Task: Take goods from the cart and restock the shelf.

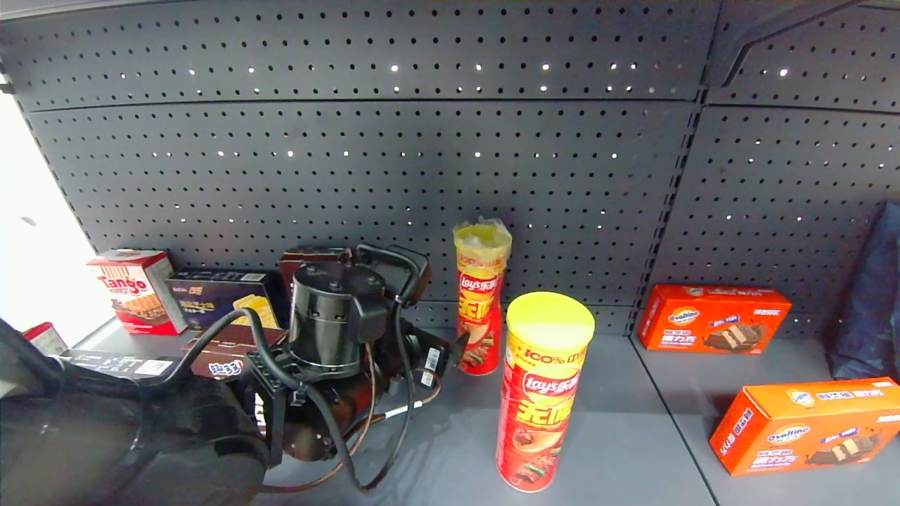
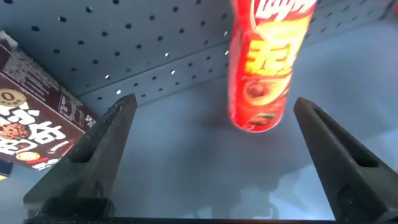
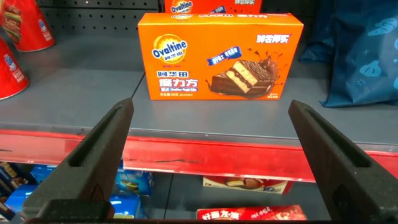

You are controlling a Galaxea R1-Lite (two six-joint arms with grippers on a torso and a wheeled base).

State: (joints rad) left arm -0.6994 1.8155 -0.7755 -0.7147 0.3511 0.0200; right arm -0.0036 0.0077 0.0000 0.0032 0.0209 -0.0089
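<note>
Two red chip cans with yellow lids stand on the grey shelf [image 1: 619, 436]: one at the back [image 1: 481, 302], one nearer the front [image 1: 543, 393]. My left arm's wrist [image 1: 336, 325] lies low over the shelf, just left of the back can. In the left wrist view my left gripper [image 2: 214, 104] is open, and the red can [image 2: 263, 68] stands upright a little beyond its fingertips, untouched. My right gripper [image 3: 211, 107] is open and holds nothing. It hangs in front of the shelf's red edge strip [image 3: 217, 155], facing an orange chocolate box [image 3: 219, 56].
Two orange boxes [image 1: 714, 320] [image 1: 808, 425] lie on the right part of the shelf, with a dark blue bag [image 1: 868, 302] beyond. Snack boxes [image 1: 133, 288] [image 1: 218, 295] stand at the far left, and a brown cookie box [image 2: 31, 124] is close to my left gripper. Several goods sit on the lower shelf [image 3: 242, 186].
</note>
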